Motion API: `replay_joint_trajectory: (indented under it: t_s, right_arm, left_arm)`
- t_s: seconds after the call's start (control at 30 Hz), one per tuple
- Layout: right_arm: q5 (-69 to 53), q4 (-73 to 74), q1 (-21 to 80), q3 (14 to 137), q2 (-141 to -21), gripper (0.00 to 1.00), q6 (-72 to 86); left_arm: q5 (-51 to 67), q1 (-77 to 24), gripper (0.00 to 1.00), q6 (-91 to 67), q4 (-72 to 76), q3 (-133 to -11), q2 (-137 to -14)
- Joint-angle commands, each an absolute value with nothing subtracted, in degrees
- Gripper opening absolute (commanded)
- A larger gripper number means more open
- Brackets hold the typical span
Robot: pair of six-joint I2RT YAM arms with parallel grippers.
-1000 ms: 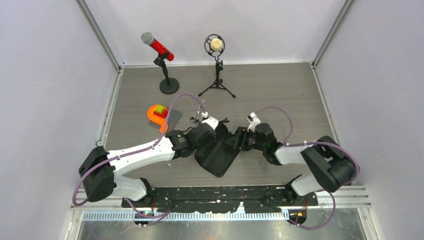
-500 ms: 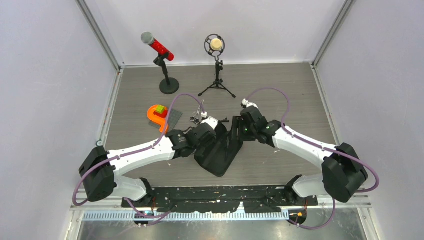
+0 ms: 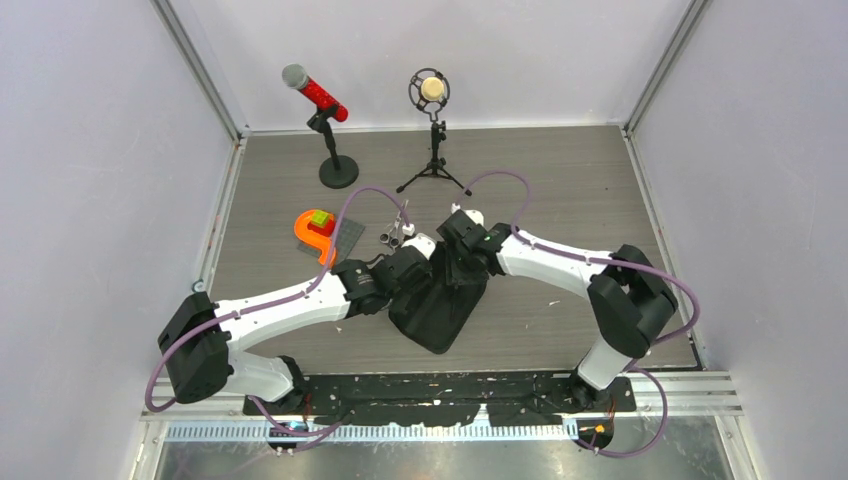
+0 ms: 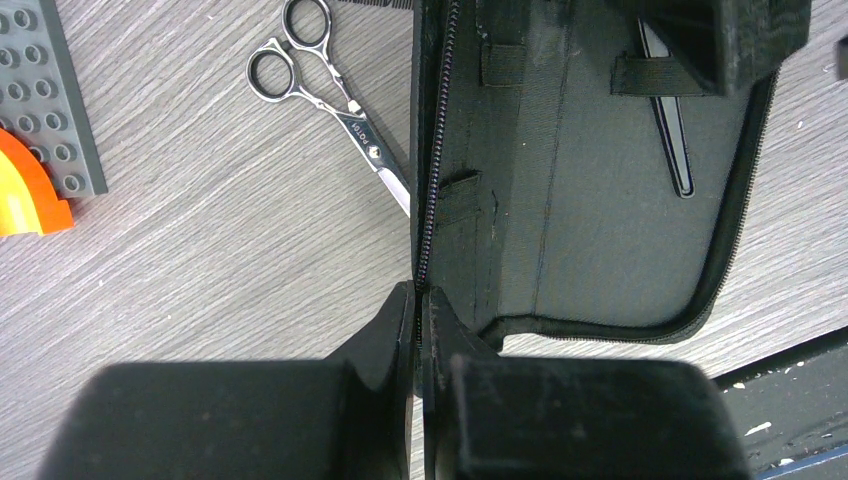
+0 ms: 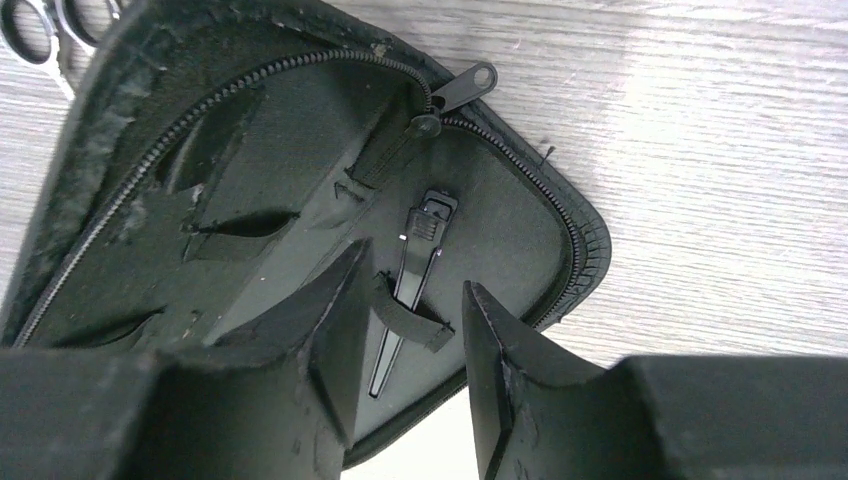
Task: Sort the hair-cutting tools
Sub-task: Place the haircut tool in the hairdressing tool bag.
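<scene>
Grey bench (image 3: pixel 560 170); left claw (image 4: pixel 418 300) pinches case (image 4: pixel 580 200) rim; right claw (image 5: pixel 414 267), half open and empty, straddles clip (image 5: pixel 428 215). I'd descend squarely, then close.

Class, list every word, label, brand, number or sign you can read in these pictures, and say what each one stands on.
scissors: a small dark brand mark on the blade near the pivot, too small and blurred to read.
zip case: no writing visible.
hair clip: no writing visible.
No other legible text shows in any view.
</scene>
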State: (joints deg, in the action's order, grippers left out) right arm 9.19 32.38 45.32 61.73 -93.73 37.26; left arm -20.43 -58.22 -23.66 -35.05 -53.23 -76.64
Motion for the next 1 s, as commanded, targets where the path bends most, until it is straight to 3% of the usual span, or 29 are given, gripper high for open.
replay_joint_trajectory:
  t_s: [0.0,0.37,0.67,0.9,0.97]
  right_arm:
    - [12.7,34.1,45.9,65.1,-95.6,0.4,39.2]
    - [15.7,33.8,46.1,68.0,-101.2,0.31,40.5]
    - [15.8,31.9,46.1,66.0,-99.1,0.06,40.9]
    - [13.2,26.2,45.2,60.4,-92.7,0.05,41.4]
    - [13.0,26.1,45.1,60.1,-92.2,0.1,41.1]
  left_arm:
    - [-21.1,-58.4,0.0,-24.4,-34.6,-54.7,-75.6]
    - [-21.0,-58.4,0.0,-24.4,-34.8,-54.8,-75.9]
    - [-21.5,-58.4,0.0,-24.6,-35.1,-54.4,-75.5]
    - [-21.7,-58.4,0.0,-24.8,-35.0,-54.4,-75.2]
    - [-21.7,-58.4,0.0,-24.9,-35.0,-54.4,-75.2]
